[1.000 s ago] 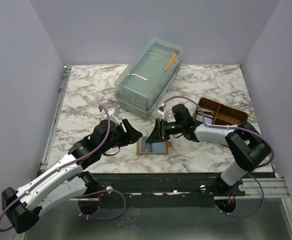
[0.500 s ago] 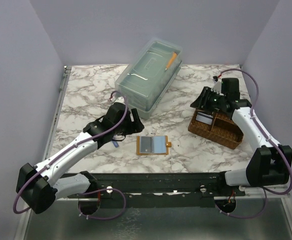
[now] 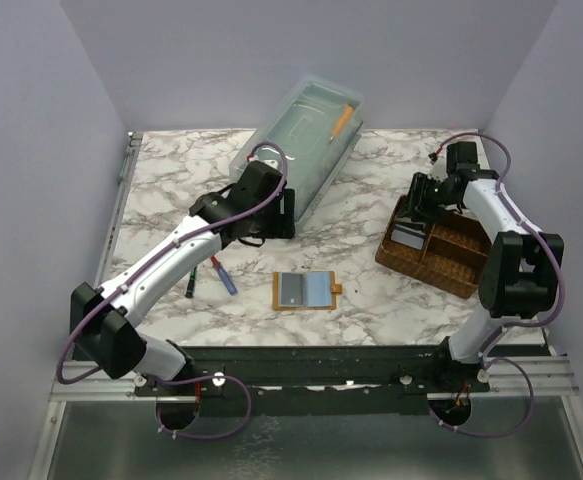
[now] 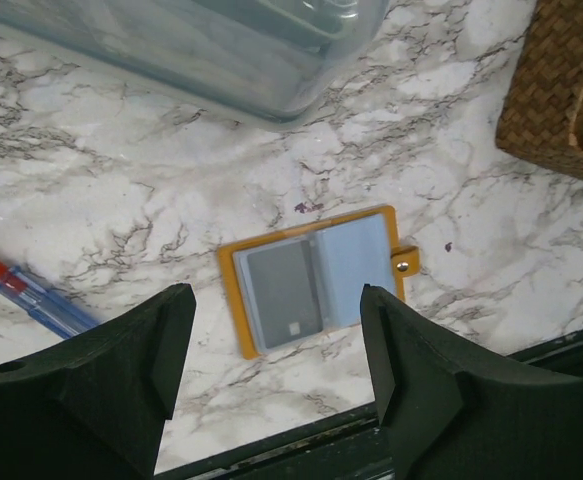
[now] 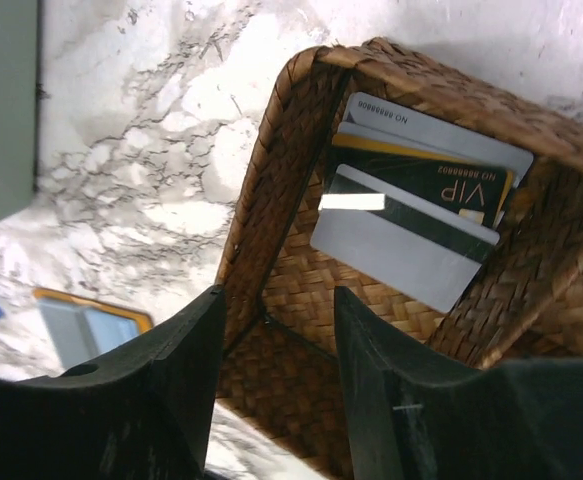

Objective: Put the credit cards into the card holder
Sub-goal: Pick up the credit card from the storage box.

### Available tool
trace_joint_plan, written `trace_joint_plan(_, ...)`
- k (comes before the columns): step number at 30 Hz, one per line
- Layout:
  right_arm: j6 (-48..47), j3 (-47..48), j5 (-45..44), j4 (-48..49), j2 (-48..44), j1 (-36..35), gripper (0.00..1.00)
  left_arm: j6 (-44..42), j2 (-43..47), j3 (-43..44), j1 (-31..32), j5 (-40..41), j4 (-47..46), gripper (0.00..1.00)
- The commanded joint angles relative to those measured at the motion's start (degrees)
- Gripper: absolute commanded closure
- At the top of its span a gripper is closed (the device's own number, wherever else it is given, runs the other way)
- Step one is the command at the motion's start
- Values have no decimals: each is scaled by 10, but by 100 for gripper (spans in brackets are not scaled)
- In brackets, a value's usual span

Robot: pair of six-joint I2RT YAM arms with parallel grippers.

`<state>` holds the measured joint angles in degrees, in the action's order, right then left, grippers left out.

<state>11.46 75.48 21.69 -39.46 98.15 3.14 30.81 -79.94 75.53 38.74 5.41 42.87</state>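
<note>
Credit cards point(image 5: 421, 225) and card holder point(image 3: 306, 291) are both located on the marble-patterned table point(image 3: 171, 190), well apart from each other. A clear lidded plastic box point(image 3: 316, 110) is set toward the far side of the table, with an orange pen-like item visible inside it. The left arm is extended in front of this box, and the left gripper point(image 4: 276, 300) is held above the table with its jaws spread wide and nothing between them; the card holder is seen below the gap in the left wrist view. A brown woven divided tray point(image 3: 456, 265) is placed on the right side of the table. The right gripper point(image 5: 276, 300) is positioned over the left end of this tray, with its jaws parted and nothing pinched; whether the fingers touch the tray wall cannot be determined. The card holder is laid open and flat near the front edge of the table, with a grey panel and a light-blue panel facing upward and the snap tab pointing toward the tray. Three cards are leaned together in the end compartment of the tray: a pale one at the back, a dark one marked VIP, and a grey one with a dark stripe in front. Two small tools point(image 4: 31, 295) are laid on the table to the left of the card holder.
</note>
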Motion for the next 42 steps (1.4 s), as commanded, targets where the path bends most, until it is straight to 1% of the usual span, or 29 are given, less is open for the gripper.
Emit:
trace_joint_plan(1,-102,-10,-12,10,-5,-2,47,-76,-49,63,-3,15,81,27)
trace_joint_plan(6,-232,-82,-24,60,-45,-3,41,-130,-83,96,-18,0,93,27)
trace_joint_plan(7,-274,-97,-7,63,-50,-3,40,-140,-89,103,-28,-7,97,27)
trace_joint_plan(9,-349,-119,20,59,-57,-3,39,-149,-98,113,-56,-24,100,27)
trace_joint_plan(12,-444,-122,28,38,-57,-3,36,-149,-90,107,-87,-48,87,27)
trace_joint_plan(14,-485,-119,28,37,-51,-2,36,-149,-78,93,-106,-53,76,26)
trace_joint_plan(16,-518,-113,49,42,-37,-2,35,-149,-66,77,-121,-71,67,26)
trace_joint_plan(18,-533,-103,52,47,-15,-2,31,-153,-57,67,-132,-82,60,26)
trace_joint_plan(20,-553,-83,45,32,12,-3,28,-159,-52,64,-144,-90,60,26)
trace_joint_plan(21,-561,-79,44,34,19,-2,10,-161,-50,63,-150,-93,61,26)
trace_joint_plan(22,-571,-74,48,34,25,-3,3,-164,-48,62,-155,-97,61,26)
trace_joint_plan(23,-574,-66,53,33,32,-2,0,-167,-47,61,-160,-99,61,26)
trace_joint_plan(27,-582,-50,57,27,61,-2,0,-170,-48,62,-175,-108,61,25)
trace_joint_plan(32,-607,-53,34,20,81,-2,0,-173,-54,65,-188,-114,56,25)
trace_joint_plan(34,-633,-50,39,3,88,-4,1,-174,-57,67,-193,-119,55,25)
trace_joint_plan(37,-676,-68,19,-5,90,-15,2,-174,-60,70,-201,-122,56,25)
trace_joint_plan(42,-670,-79,-3,11,123,-18,3,-173,-68,74,-210,-127,54,25)
